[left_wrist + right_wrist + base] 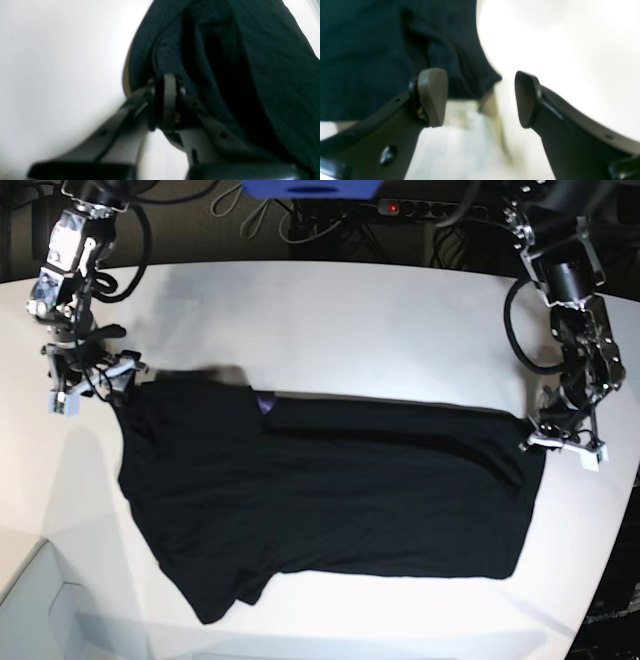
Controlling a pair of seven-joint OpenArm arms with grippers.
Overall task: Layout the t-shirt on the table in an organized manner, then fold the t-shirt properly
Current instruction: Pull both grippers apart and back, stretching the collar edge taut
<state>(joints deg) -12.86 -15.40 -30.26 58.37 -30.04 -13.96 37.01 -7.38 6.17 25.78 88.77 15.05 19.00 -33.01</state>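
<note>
The left end effector (167, 100) pinches the t-shirt (330, 490) edge; the right end effector (480, 98) gapes beside its corner.

The base view looks steeply down from above the near side and takes in the whole white table (330, 320), with the black t-shirt (330, 490) spread across the middle of the frame and one arm at each upper side. The left wrist view sits just behind the left gripper (166, 100), very close and blurred, facing along the fingers at dark cloth in the upper right of its frame; this is the shirt's edge at the right of the base view. The right wrist view looks likewise past the right gripper (480, 97) at cloth in its upper left, the shirt's corner at the base view's upper left.
</note>
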